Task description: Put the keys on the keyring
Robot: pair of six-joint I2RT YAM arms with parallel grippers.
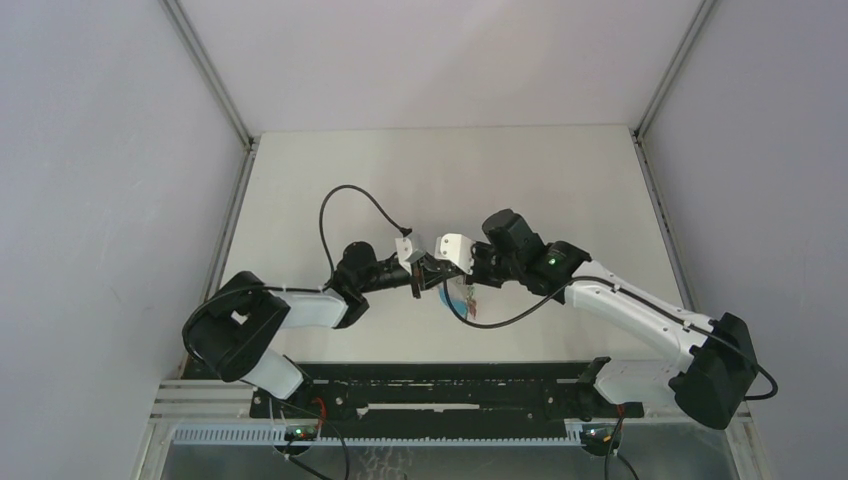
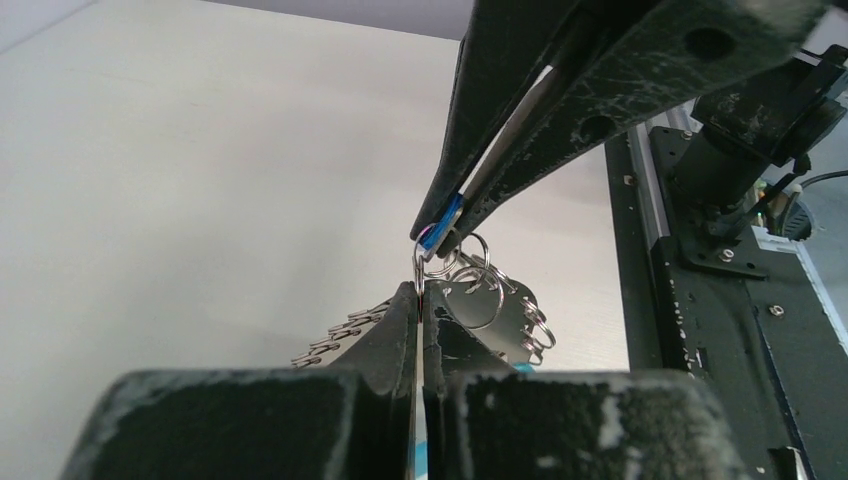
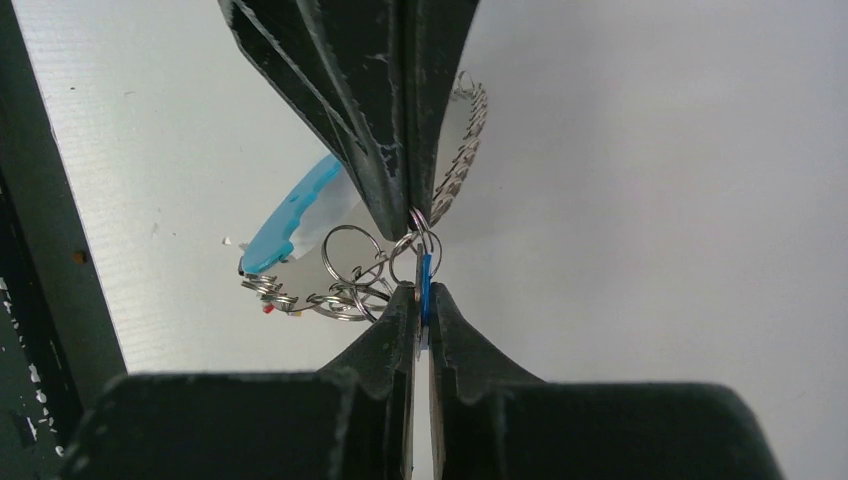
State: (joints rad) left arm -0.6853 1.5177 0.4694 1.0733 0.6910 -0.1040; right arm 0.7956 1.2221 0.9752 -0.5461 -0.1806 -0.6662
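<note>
Two grips set, nothing threaded yet, I'd say: right gripper (image 3: 422,296) clamps the blue key (image 3: 426,274), left gripper (image 2: 420,296) pinches the keyring (image 3: 345,298).

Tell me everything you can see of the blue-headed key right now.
The key shows only as a thin strip of dark-blue plastic head, seen edge-on and clamped between the shut fingers of the right gripper. Its blade is hidden. It is held in the air above the table, right against a small silver ring of the keyring, which the left gripper pinches from the opposite side. Whether the key is threaded on cannot be told.
</note>
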